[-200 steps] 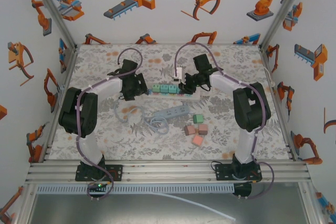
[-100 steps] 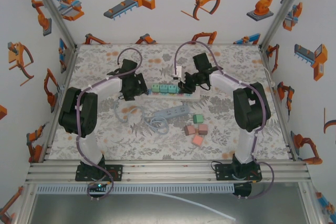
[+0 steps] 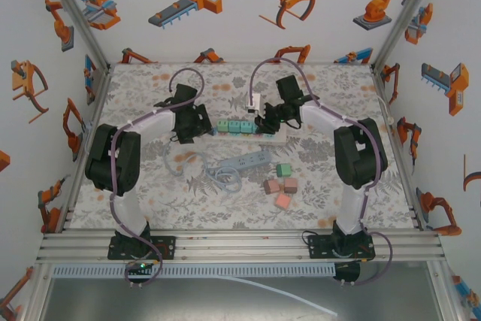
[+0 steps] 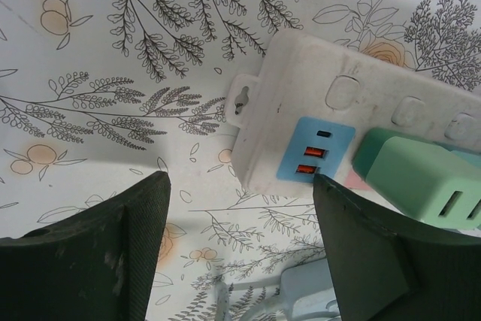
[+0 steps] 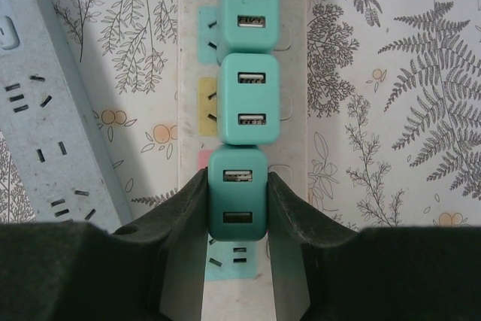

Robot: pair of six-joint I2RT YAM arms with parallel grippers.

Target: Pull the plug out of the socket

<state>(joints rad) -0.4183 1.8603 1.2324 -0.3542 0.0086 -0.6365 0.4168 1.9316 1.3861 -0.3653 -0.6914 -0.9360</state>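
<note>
Teal plug (image 5: 237,195) pinched in right claw (image 5: 237,184), on white socket strip (image 5: 293,95)

Ahead of gripped plug (image 5: 237,193): second plug (image 5: 249,99), touching.
One side: blue power strip (image 5: 34,110), near.
Other side: bare table (image 5: 391,110).

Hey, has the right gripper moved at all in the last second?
No, not noticeably. In the top view the right gripper sits at the same spot over the right end of the white strip, shut on the plug.
</note>
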